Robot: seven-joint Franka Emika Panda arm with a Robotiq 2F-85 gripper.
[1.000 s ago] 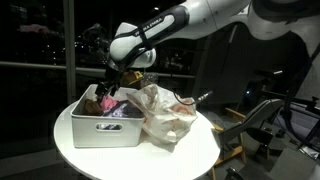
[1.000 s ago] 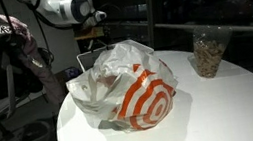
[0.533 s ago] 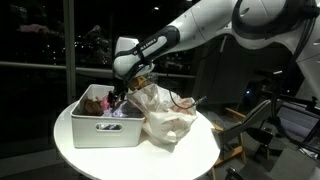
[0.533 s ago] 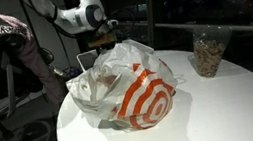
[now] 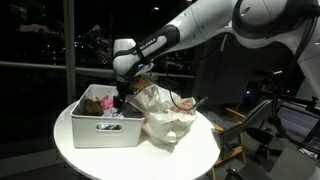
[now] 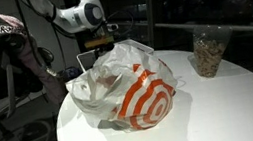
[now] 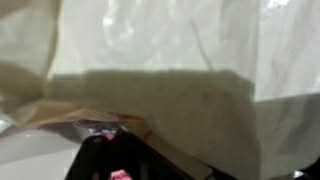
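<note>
Arm (image 5: 200, 25): swung lower since a second ago, over white bin (image 5: 105, 130).
End effector (image 5: 121, 93): wide open, empty.
Plastic bag (image 5: 165, 115): slumped against bin.

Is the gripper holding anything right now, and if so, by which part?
Nothing is held, as far as shows: the gripper stands open over the white bin, beside the plastic bag.

Two exterior views (shared bag (image 5: 168, 118)), wrist close-up
</note>
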